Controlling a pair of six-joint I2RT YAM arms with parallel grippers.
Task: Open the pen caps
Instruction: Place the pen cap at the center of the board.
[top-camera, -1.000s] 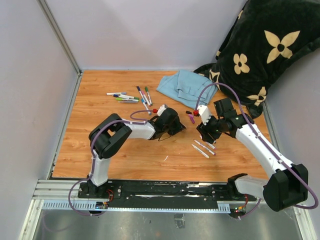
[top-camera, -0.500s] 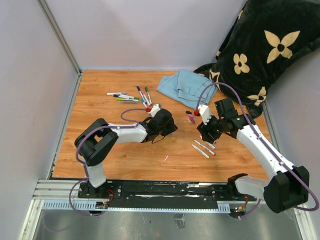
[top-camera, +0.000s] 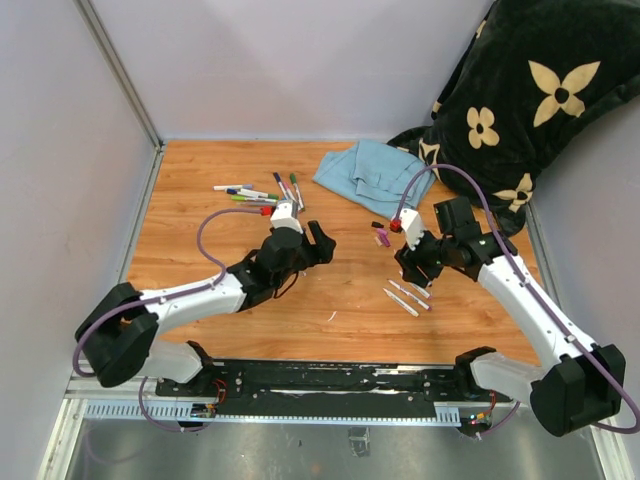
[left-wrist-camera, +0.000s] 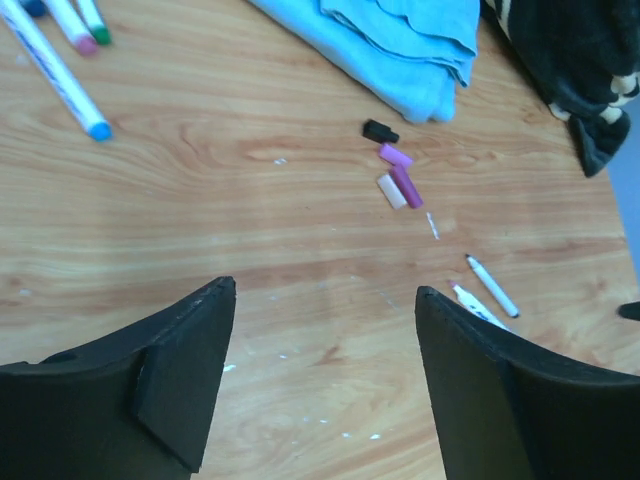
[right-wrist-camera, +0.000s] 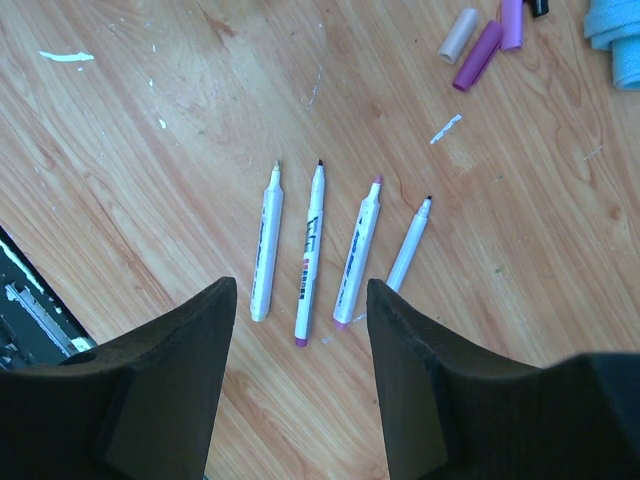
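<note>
Four loose pen caps (left-wrist-camera: 395, 155) lay on the wooden surface (top-camera: 200, 260) just off the near edge of the blue cloth (top-camera: 372, 175): one black, two purple and one pale, bunched close together. And there was the left end effector (left-wrist-camera: 325, 290), released, its two dark fingers (left-wrist-camera: 190, 370) spread wide with only bare wood between them. It hung on the near side of the cloth and off to its left, clutching nothing at all.

Over on the other side, the right end effector (right-wrist-camera: 300, 285) was released as well, its fingers apart and not touching anything. Beneath it sat four bare-tipped markers (right-wrist-camera: 357, 250), lined up side by side, farther from the cloth than the loose caps were.

To the left of the cloth, a scatter of capped markers (top-camera: 265, 193) lay with coloured caps on them, blue, pink and green showing in the left wrist view. Neither end effector was in contact with that pile.
</note>
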